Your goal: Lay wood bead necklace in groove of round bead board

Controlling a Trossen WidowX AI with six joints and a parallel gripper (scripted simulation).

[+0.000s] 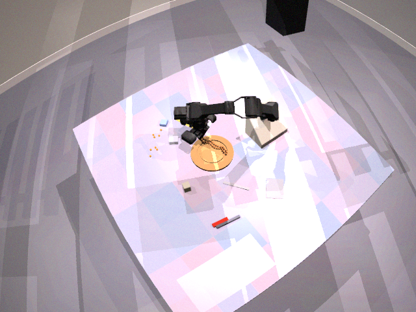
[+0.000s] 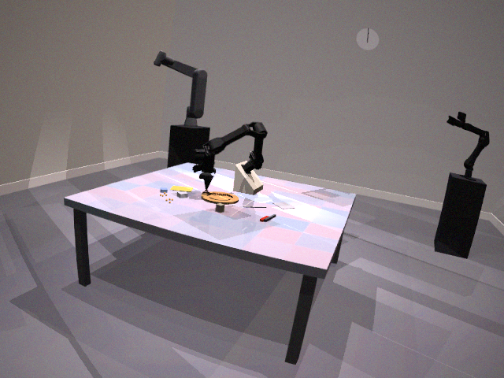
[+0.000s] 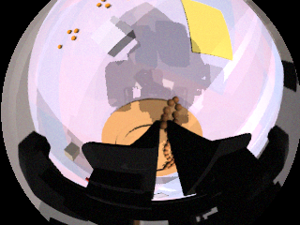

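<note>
The round bead board [image 1: 203, 161] [image 2: 233, 200] [image 3: 114, 127] is an orange-brown disc with a thin ring groove, lying on the table. The wood bead necklace [image 1: 218, 147] [image 3: 176, 115] is a bunched, narrow double strand of brown beads. It runs from the board's rim by the fingers across the board to the opposite side of the ring, not spread around the groove. My gripper [image 1: 202, 137] [image 2: 205, 191] [image 3: 163, 124] points down at the rim, shut on a bead at the strand's end. A few beads stick out beyond the fingertips. The fingers hide part of the strand in the wrist view.
A pale grey block [image 1: 173, 140] [image 2: 182, 194], a blue block [image 1: 163, 123] [image 2: 163, 190], a yellow sheet [image 2: 181, 188] [image 3: 208, 30] and several loose orange beads lie beyond the board. A tan cube [image 1: 186, 186] [image 2: 220, 208], a thin stick [image 1: 236, 186] and a red block [image 1: 220, 221] lie on its other side.
</note>
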